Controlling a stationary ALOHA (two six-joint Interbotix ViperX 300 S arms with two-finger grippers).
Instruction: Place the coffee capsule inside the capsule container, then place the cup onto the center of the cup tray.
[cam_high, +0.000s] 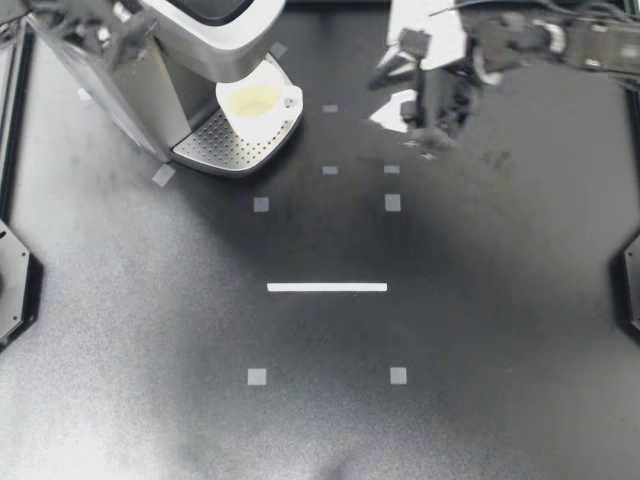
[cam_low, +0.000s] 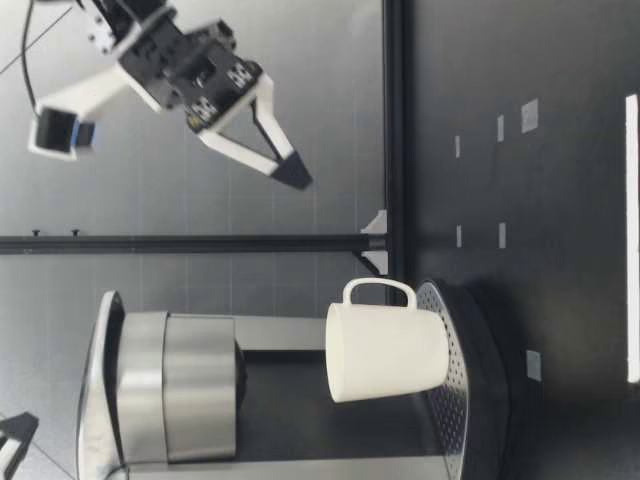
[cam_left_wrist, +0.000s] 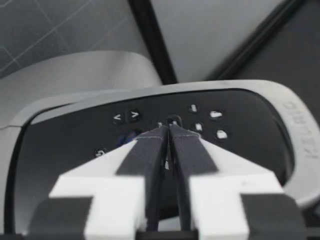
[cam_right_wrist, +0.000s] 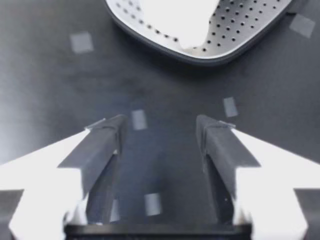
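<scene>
The tabletop lies bare under the right claw, which hangs raised above it, as the low view shows; the machine stands ahead of that claw and directly under the left claw, whose wrist view looks down on the dark panel on the machine's top; the tray juts from the machine's foot, ahead of the right claw and below it; the cup stands upright on the tray beneath the spout, its handle turned to the right claw's side, and it looks about centred, so I judge that half of the task done or nearly so; the right claw is released and empty, fingers spread with only tabletop between them, probably held back so as to leave the cup clear; the left claw is clenched on nothing, its tips pressed into one narrow point right at the buttons, a shape that suits pressing a button or nudging a lid, though whether it touches the panel I cannot tell; the capsule shows in no view, so it may sit inside the machine or not, and I cannot say which; small tape marks dot the tabletop beneath and beside the right claw, likely placement guides.
</scene>
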